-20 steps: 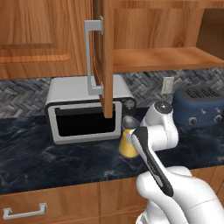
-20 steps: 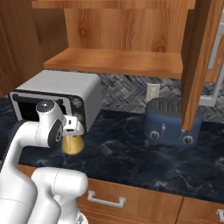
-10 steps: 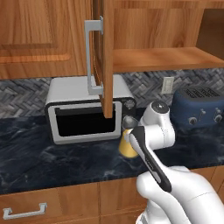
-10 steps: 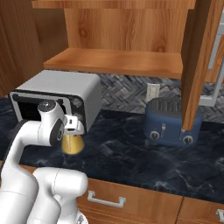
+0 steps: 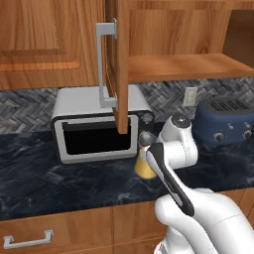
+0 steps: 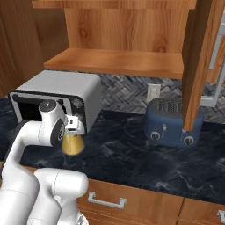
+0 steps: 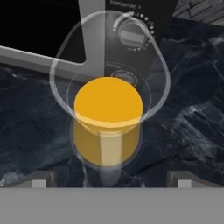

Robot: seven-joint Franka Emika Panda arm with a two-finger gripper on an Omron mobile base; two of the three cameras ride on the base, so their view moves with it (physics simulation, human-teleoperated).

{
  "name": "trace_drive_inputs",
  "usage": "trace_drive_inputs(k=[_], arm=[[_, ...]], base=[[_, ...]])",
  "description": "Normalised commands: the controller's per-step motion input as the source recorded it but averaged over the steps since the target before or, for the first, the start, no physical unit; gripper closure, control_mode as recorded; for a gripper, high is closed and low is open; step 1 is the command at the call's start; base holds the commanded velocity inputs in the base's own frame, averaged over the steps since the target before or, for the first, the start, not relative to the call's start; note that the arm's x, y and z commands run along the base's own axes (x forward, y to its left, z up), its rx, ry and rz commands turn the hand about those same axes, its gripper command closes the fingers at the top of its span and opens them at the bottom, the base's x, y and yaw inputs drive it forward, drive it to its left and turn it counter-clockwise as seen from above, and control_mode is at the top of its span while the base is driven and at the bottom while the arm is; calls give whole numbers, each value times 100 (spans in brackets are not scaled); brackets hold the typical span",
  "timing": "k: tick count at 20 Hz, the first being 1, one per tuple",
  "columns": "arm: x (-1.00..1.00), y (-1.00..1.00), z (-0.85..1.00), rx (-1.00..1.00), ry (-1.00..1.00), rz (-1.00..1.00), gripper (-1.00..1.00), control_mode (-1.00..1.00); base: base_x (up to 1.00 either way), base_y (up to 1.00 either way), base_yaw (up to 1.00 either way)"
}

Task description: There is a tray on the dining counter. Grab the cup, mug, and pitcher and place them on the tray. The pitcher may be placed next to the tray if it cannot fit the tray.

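From my seat, starting at the left of the left base view, I see the toaster oven (image 5: 96,126) sitting on the black counter (image 5: 44,178) against the herringbone wall, its dark window facing out. Above it an open cabinet door (image 5: 119,64) hangs out over the counter, so I judge the arm has to work low beneath it. Just in front of the oven's control panel stands the pitcher (image 5: 144,167), upright on the counter, its orange body close to the oven's corner and half hidden by my wrist. In the hand view the pitcher (image 7: 108,113) sits centred below me, clear flared rim open toward the camera, which suggests I am lined up to take it from above. The gripper (image 7: 109,183) is spread as wide as it goes, one fingertip either side of the pitcher and holding nothing. Further right, the blue toaster (image 5: 225,124) rests well apart, clear of my approach.
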Motion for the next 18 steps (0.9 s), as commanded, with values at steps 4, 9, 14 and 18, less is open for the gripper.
trace_drive_inputs(k=[4,9,14,18], arm=[[17,0,0,0,0,0,-100,-100],[18,0,0,0,0,0,-100,-100],[16,0,-1,0,0,0,-100,-100],[16,0,-4,0,1,0,-100,-100]], base=[[0,0,0],[0,0,0],[0,0,0],[0,0,0]])
